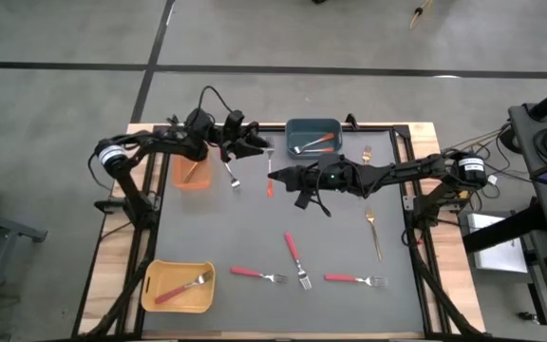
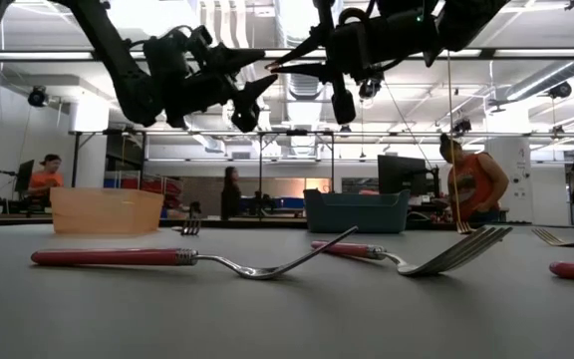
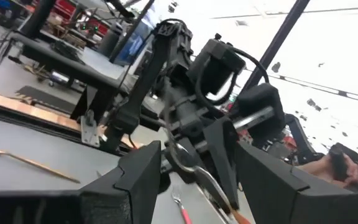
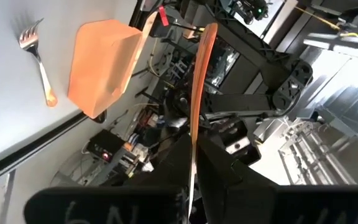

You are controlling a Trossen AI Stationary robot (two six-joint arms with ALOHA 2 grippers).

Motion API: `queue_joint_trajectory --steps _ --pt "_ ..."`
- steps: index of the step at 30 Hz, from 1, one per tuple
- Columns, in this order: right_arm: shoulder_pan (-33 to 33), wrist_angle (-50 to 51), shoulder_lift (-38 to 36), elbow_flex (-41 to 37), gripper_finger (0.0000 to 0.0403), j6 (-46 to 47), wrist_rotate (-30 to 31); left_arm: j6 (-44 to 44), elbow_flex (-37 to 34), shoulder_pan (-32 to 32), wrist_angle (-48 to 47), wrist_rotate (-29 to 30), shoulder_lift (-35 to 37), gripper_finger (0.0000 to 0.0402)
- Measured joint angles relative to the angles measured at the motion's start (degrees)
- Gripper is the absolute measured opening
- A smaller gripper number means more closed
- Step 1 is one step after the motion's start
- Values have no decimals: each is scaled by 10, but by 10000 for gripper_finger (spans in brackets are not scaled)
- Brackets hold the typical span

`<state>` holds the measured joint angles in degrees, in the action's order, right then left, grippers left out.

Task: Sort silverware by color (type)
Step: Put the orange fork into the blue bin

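My right gripper (image 4: 194, 142) is shut on a fork with an orange handle (image 4: 201, 74), held in the air over the far middle of the table (image 1: 269, 186). My left gripper (image 3: 197, 177) stands open just beyond it toward the far left (image 1: 260, 144), facing the right gripper and touching nothing. Another orange-handled fork (image 1: 231, 174) lies flat on the table beside the orange bin (image 1: 191, 171). Red-handled forks (image 1: 294, 251) (image 1: 254, 275) (image 1: 354, 279) and gold forks (image 1: 374, 228) (image 1: 367, 153) lie flat on the mat. My right gripper pinches the fork between its two fingers at the far end of the orange handle (image 4: 194, 127). The handle sticks out sideways from the fingertips, toward the table's near side. The fingers come in level from the table's right. The fork is lifted clear of the table, and its tine end shows beyond the fingers.
A blue-grey bin (image 1: 311, 136) at the far middle holds two orange-handled forks. A yellow bin (image 1: 179, 285) at the near left holds a red-handled fork. Wooden table borders and a dark frame run round the mat. People sit and stand in the room beyond.
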<state>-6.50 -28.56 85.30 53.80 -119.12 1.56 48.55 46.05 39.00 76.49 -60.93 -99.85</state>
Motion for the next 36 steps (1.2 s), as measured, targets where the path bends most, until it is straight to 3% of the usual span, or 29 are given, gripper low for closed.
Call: queue_joint_trajectory --steps 10,21,29,36 --pt "0 1 0 0 8 -5 0 8 51 -16 -3 4 -20 172" --pt "0 1 0 0 8 -5 1 0 58 -16 -20 7 -23 107" --pt "0 11 0 0 9 -1 1 -2 57 -15 -21 21 -23 9" --pt "0 19 0 1 9 28 2 4 57 -15 -21 30 -23 1"
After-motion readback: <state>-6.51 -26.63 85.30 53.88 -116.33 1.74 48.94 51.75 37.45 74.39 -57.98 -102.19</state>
